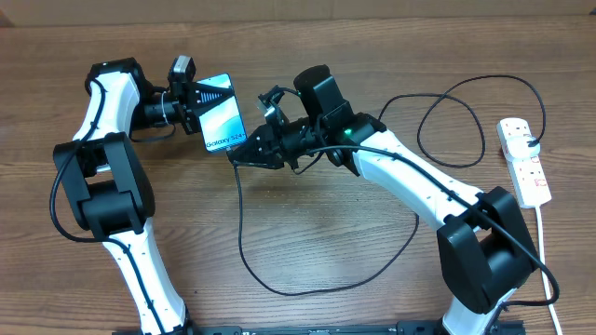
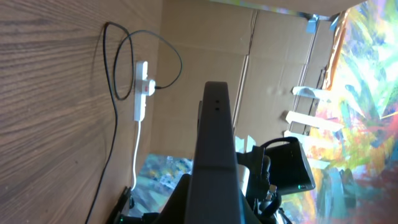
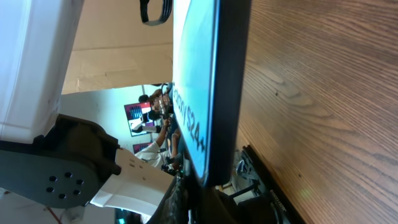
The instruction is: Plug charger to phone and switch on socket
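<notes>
My left gripper (image 1: 199,104) is shut on the phone (image 1: 223,116) and holds it tilted above the table, its blue-teal screen facing up and its lettered end toward the right arm. In the left wrist view the phone (image 2: 214,143) shows edge-on. My right gripper (image 1: 240,152) is shut on the charger's black plug tip, right at the phone's lettered end. The right wrist view shows that end of the phone (image 3: 198,87) meeting the dark jaws (image 3: 208,199); the port itself is hidden. The charger cable (image 1: 240,233) loops across the table to the socket (image 1: 523,160).
The white socket strip lies at the table's far right with a white plug in it and its white lead running toward the front edge. It also shows in the left wrist view (image 2: 141,90). The black cable loops lie in front of and behind the right arm.
</notes>
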`<state>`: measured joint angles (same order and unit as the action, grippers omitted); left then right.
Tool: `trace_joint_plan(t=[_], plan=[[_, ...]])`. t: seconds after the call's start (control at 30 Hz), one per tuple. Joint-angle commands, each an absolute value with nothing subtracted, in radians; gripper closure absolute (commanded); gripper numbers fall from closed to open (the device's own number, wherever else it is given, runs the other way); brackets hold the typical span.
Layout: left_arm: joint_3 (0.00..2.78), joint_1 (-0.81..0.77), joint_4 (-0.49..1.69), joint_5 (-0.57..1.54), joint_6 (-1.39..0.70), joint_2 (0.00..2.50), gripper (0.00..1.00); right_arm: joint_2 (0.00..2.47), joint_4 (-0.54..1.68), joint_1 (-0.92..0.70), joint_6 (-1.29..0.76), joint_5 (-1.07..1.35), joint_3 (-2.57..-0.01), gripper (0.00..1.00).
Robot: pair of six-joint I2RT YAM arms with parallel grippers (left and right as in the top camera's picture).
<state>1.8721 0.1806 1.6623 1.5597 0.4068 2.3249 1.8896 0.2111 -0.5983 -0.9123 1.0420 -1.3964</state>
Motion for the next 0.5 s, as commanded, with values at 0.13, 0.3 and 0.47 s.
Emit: trace_joint_plan(t=[0.13, 0.3, 0.47], plan=[[1.887, 0.126, 1.691, 1.538, 0.464, 2.308, 0.96, 1.88, 0.196, -0.554, -0.893, 0.935, -1.395, 0.96], [1.887, 0.122, 1.691, 1.537, 0.464, 2.308, 0.96, 1.88, 0.195, -0.554, -0.893, 0.935, -1.395, 0.96], [1.887, 0.121, 1.691, 1.515, 0.464, 2.308, 0.96, 1.88, 0.19, -0.554, -0.893, 0.927, -1.395, 0.96]])
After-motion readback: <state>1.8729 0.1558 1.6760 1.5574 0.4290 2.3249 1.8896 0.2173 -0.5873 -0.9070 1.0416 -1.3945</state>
